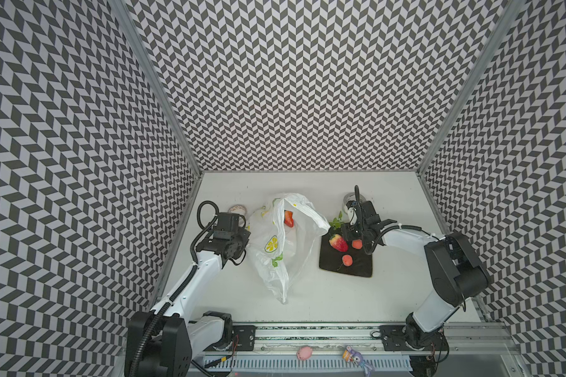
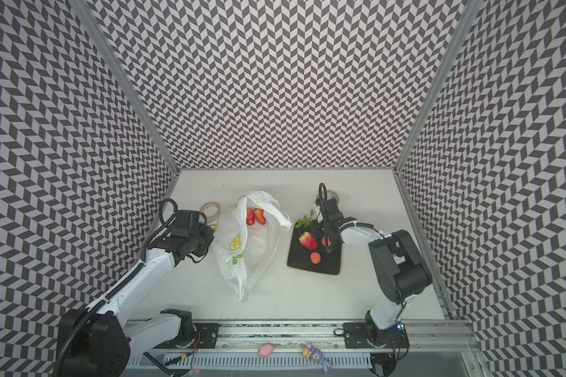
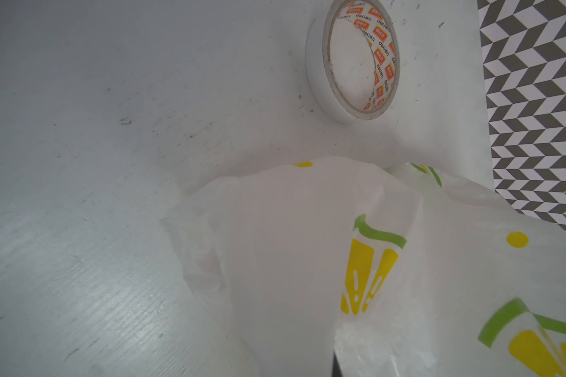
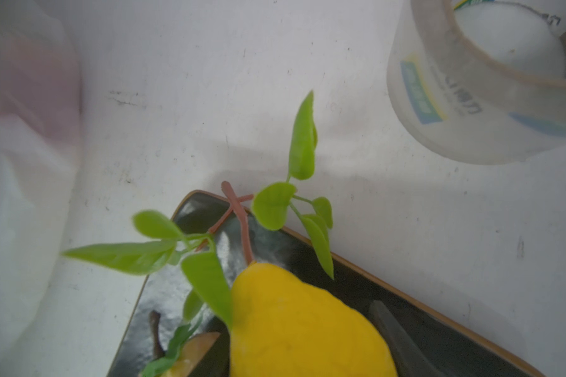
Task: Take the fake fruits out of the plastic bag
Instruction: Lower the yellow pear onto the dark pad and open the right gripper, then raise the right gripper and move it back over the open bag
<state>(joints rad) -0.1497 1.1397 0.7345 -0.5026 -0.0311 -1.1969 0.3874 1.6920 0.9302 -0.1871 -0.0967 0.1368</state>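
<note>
The plastic bag stands lifted at mid-table with its mouth open. My left gripper is shut on its left edge, and the film covers the jaws in the left wrist view. Two red strawberries show inside the mouth. My right gripper hovers over the far corner of the dark tray. The yellow lemon lies between its jaws, with a finger close on either side. On the tray lie a strawberry and two pink-orange fruits.
A white tape roll lies behind the left gripper near the left wall. A clear tape roll sits just beyond the tray. The lemon's leaves stick out over the tray's corner. Small toys lie on the front rail.
</note>
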